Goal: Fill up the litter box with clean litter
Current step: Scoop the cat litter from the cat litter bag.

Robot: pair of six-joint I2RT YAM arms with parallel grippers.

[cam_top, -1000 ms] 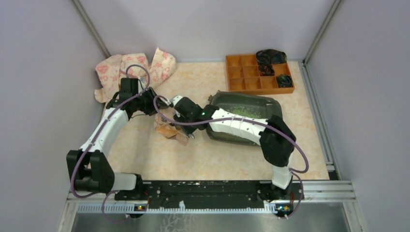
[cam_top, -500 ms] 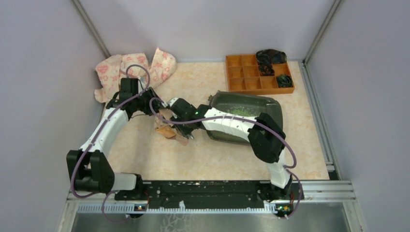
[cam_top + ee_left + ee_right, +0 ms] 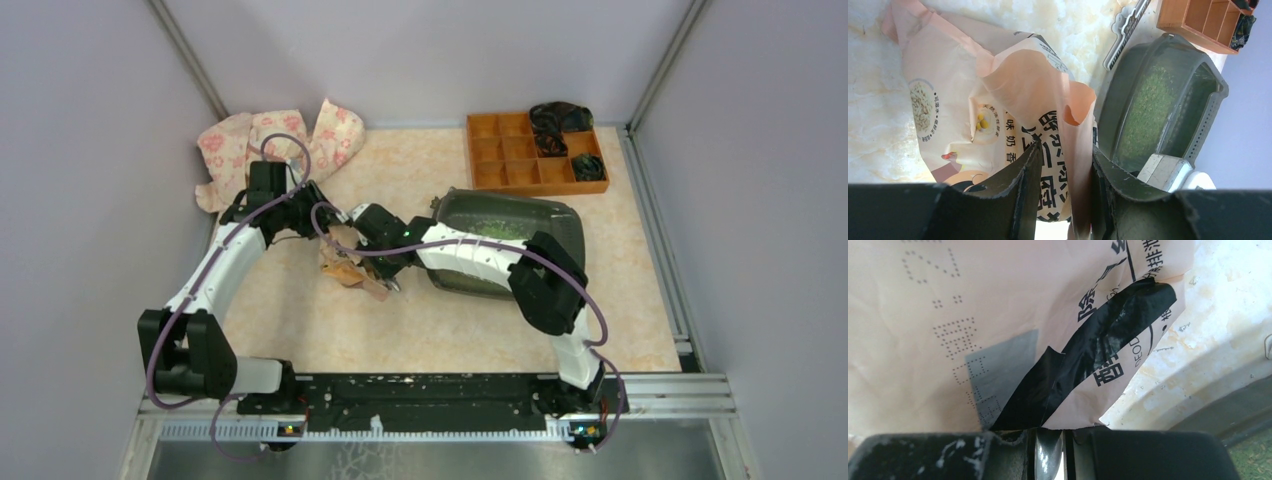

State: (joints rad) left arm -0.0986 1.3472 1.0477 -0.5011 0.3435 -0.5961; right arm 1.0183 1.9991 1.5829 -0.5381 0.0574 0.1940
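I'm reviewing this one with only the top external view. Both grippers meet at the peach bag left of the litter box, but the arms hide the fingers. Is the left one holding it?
Observer: No. In the left wrist view, the left gripper is part open around a fold of the paper bag.
Operator: And the right?
Observer: Its wrist view shows the right gripper nearly closed on a black-taped corner of the bag.
Operator: Any litter under the right arm?
Observer: The clean litter covers most of the litter box floor.
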